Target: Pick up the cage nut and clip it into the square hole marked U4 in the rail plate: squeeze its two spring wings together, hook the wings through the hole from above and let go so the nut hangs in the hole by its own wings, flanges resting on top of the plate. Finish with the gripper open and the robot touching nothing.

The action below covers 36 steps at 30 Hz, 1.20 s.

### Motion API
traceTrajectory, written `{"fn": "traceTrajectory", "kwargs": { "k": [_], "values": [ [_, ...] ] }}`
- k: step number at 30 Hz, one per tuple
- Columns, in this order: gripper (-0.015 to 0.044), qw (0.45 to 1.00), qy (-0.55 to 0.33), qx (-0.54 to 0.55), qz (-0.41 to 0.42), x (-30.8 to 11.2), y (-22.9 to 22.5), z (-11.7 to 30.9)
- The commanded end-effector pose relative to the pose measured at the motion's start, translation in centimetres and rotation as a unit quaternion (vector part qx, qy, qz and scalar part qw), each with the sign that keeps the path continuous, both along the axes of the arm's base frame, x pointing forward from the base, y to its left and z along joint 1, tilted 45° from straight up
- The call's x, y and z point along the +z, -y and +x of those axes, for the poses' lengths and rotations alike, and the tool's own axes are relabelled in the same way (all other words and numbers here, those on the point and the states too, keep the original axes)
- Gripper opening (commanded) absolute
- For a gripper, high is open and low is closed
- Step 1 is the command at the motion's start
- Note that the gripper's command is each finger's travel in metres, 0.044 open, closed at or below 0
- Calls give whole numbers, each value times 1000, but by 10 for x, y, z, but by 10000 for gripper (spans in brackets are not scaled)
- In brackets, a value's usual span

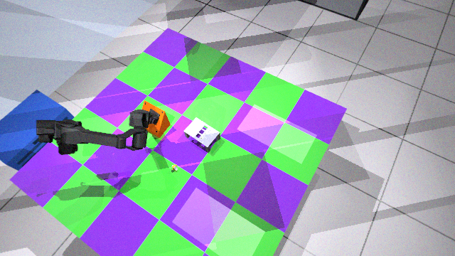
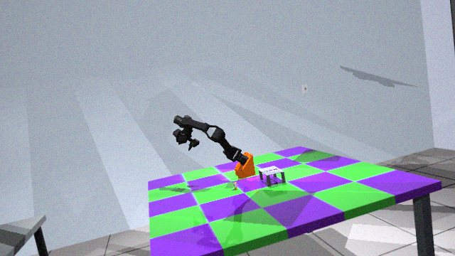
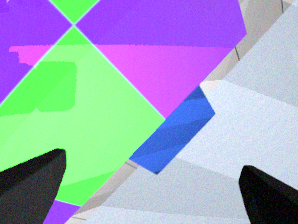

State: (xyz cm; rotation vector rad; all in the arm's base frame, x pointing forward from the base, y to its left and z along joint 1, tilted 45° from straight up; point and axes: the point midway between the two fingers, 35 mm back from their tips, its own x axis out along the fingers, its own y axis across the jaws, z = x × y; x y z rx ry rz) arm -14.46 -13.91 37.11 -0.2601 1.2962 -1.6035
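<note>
Fingers of the gripper (image 1: 67, 147) (image 2: 192, 144) (image 3: 154, 159) fill the lower corners of the wrist view, spread nearly to their full width, with nothing held between them. Beneath them is the border of the checkered table (image 1: 275, 90) (image 2: 338, 185) (image 3: 100, 125), whose green and violet squares bear the whole working set. Beside the table lies a blue box-like object (image 1: 32, 107) (image 3: 175, 135). The black arm (image 1: 99, 139) (image 2: 227, 146) rises from its orange base (image 1: 161, 124) (image 2: 245, 167) and reaches away from the rail plate (image 1: 211, 139) (image 2: 271, 170), a white panel raised on dark legs and pierced by small square openings; the mark U4 cannot be read at this size. Smallest, the cage nut (image 1: 174, 168) (image 2: 235, 188) rests on a green square, near the plate but apart from it; the direction of its wings cannot be made out.

The step in hand is judged to be the approach, with both grasp and insertion outstanding. The next move calls for swinging the arm back over the nut, aligning the fingers across its two spring wings, and descending before any squeeze. An off-centre closure could tip so small a part.
</note>
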Motion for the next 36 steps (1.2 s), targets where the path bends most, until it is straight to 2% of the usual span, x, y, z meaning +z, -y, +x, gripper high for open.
{"fn": "traceTrajectory", "kwargs": {
  "k": [1,2,10,17,27,36],
  "values": [
    [426,1000,1,2,1,-1,1,0],
    [440,1000,5,9,4,-3,4,1],
    [440,989,46,122,70,-38,49,28],
    [440,962,33,230,144,-64,83,71],
    [440,893,-19,365,261,-113,110,148],
    [440,803,-117,473,343,-155,101,228]
  ]
}}
